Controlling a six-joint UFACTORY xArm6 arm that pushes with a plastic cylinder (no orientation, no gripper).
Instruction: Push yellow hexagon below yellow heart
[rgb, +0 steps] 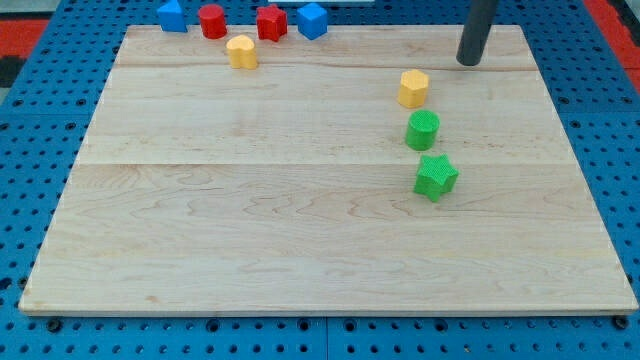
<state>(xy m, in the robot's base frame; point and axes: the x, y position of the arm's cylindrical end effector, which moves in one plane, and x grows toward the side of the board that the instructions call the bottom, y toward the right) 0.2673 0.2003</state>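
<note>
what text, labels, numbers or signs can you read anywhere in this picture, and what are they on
None: no readable text, number, label or sign shows in the camera view.
The wooden board is bare wood grain.
The blocks carry no marks: yellow hexagon, yellow heart, green cylinder, green star, red cylinder, red star, and two blue blocks.
My tip is plain dark, up and to the view's right of the yellow hexagon.

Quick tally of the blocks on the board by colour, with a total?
Blue: 2, one, another
Red: 2, one, another
Yellow: 2, yellow heart, yellow hexagon
Green: 2, green cylinder, green star
Total: 8
</note>
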